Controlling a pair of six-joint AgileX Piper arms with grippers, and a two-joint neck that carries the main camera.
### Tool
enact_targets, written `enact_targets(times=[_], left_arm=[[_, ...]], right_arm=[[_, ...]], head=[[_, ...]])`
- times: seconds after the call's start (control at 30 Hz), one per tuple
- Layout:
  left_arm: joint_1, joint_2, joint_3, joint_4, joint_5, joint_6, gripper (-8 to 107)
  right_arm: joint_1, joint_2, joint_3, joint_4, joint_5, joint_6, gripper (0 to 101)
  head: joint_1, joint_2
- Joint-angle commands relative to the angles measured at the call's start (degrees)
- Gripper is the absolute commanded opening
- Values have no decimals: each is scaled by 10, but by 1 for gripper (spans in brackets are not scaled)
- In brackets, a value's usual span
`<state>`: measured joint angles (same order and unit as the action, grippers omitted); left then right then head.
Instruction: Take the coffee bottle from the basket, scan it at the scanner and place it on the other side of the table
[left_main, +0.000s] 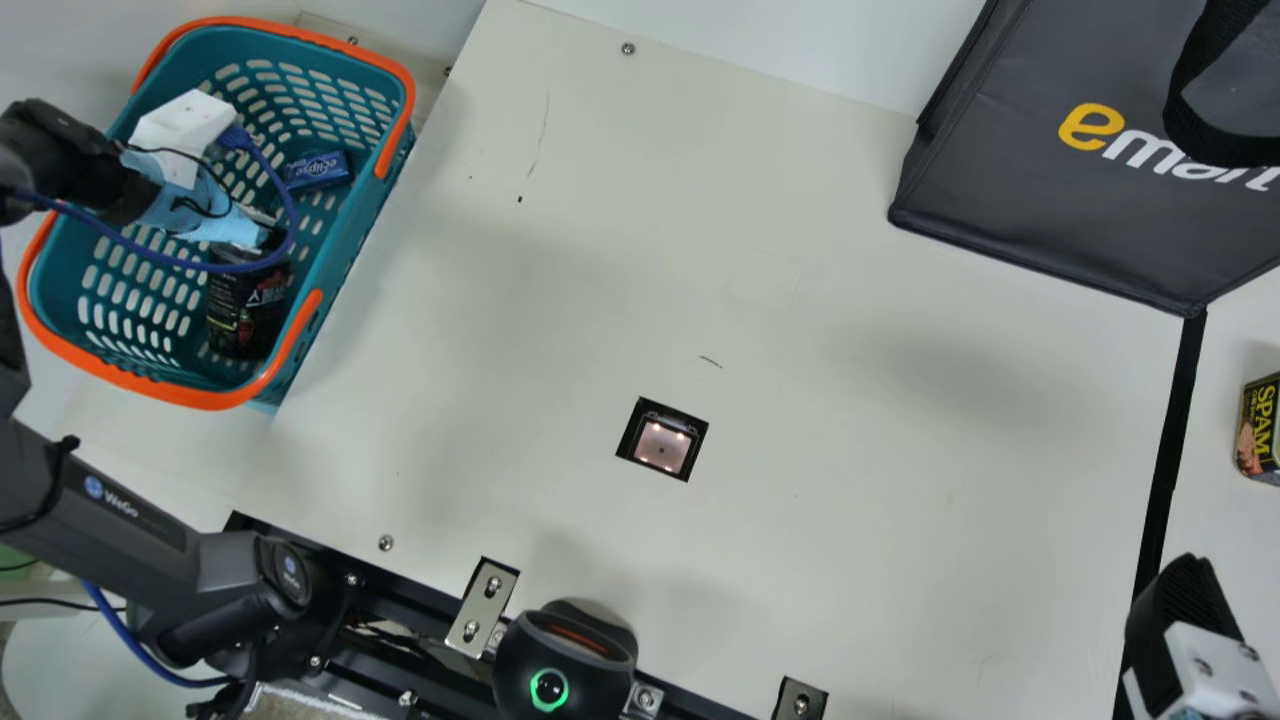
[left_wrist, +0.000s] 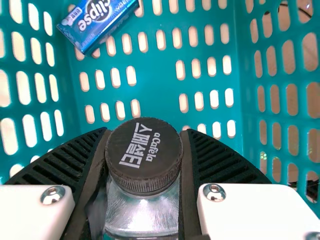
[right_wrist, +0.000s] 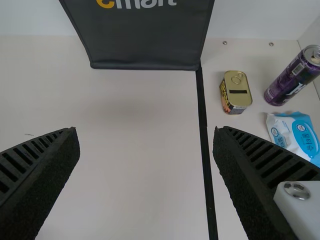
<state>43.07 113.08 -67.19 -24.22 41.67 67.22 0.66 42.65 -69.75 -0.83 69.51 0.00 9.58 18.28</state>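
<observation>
The left gripper (left_main: 262, 238) is down inside the teal basket (left_main: 345, 255), at the top of the dark coffee bottle (left_main: 240, 315), which stands near the basket's front end. In the left wrist view my left gripper (left_wrist: 145, 145) is shut on the coffee bottle (left_wrist: 144, 155), one ribbed finger against each side just below and beside its black cap. The scanner window (left_main: 662, 445) is lit and set into the table. My right gripper (left_main: 1185, 600) is over the table's right part; in the right wrist view the right gripper (right_wrist: 146, 131) stands open, holding nothing.
A blue box (left_main: 318, 170) lies in the basket. The dark bag (left_main: 1060, 200) stands at the back right. Past the black tape line (left_main: 1168, 450) are a SPAM can (left_main: 1262, 430), a purple can (right_wrist: 292, 77) and a blue-white packet (right_wrist: 297, 135). A black device (left_main: 565, 660) sits at the front edge.
</observation>
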Motion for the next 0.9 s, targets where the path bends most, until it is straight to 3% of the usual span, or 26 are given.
enact_targets(times=[0.0, 0.87], left_arm=[[1, -4, 1, -3, 3, -2, -8], [33, -68, 14, -77, 23, 4, -8]], right_arm=[[0, 0, 0, 0, 0, 0, 95], [0, 0, 0, 0, 1, 0, 95]], head=[[-17, 1], [-17, 1]])
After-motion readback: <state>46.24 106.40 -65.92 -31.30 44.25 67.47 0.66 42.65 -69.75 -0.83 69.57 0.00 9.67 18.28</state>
